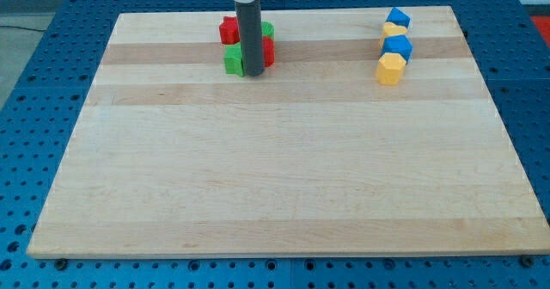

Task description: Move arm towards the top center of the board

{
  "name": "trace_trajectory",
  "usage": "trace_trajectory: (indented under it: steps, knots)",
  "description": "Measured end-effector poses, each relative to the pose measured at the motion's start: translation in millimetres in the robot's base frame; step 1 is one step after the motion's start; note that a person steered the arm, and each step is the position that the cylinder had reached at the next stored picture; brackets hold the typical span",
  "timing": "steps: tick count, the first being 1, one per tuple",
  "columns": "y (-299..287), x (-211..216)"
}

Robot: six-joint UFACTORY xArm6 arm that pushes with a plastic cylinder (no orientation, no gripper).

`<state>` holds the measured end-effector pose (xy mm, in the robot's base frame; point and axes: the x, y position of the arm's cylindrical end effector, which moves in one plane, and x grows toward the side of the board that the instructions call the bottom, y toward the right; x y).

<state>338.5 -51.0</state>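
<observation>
A: Where is my tip (254, 74)?

B: On the board (284, 186), in the upper part, a little to the view's left of the middle. The rod (250, 35) comes down from the view's top edge and ends right there.

A: And the blocks around it?

B: Four are bunched at the rod. From the tip, a green block (233, 61) sits at about ten o'clock, touching or nearly so. A red block (229, 30) is at eleven o'clock, a bit further up. On the other side, a red one (269, 52) peeks out at one o'clock, and a green one (268, 29) above it; both are mostly hidden behind the rod, so their shapes I cannot tell.

A: The task's spot, the top centre of the board?

B: From the tip it lies at roughly one o'clock, near, just past the cluster.

A: Anything else?

B: Well apart, at about three o'clock, a column of four: blue block (397, 17), yellow (394, 31), blue (398, 46), yellow (389, 68), top to bottom, touching in a line.

A: Is the tool spread or pinching?

B: Neither; it is a plain rod, holding nothing.
</observation>
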Motion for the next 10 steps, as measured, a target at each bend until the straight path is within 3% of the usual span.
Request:
trace_trajectory:
  steps: [1,2,3,4,5,6,7,8,10]
  knots:
    - [-3.9,0.0]
    - [44.5,55.0]
    - [51.2,85.5]
    - [101.6,107.3]
    - [148.8,112.6]
    - [141.1,111.6]
    - [145.0,87.6]
    - [162.8,20.2]
    - [131.2,-69.3]
